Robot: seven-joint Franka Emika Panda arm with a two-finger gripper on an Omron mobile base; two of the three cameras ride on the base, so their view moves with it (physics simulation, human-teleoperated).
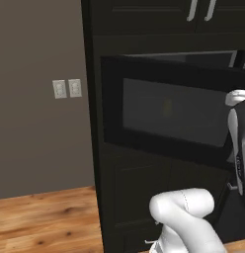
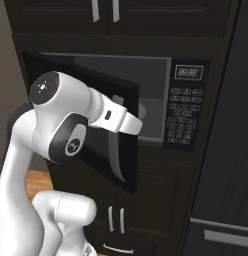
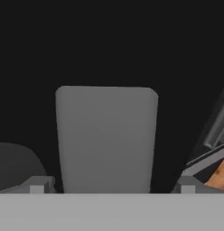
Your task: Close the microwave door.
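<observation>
black microwave door (image 1: 169, 113) w/ grey window, white arm (image 2: 56, 130)

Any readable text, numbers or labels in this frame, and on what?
Clock display on the microwave: pale digits, too blurred to read; possibly "88:88".
Keypad buttons: pale markings, too small to read.
Microwave door: no text.
Wall switch plates: no text.

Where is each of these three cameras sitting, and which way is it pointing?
Left base view: behind the arm to its left, facing the open microwave door; white arm at lower right.
Right base view: behind to its right, facing the microwave and keypad; arm at left.
Hand view: on the hand, close against the door's window; fingertips at bottom.
Both base views share the door.
</observation>
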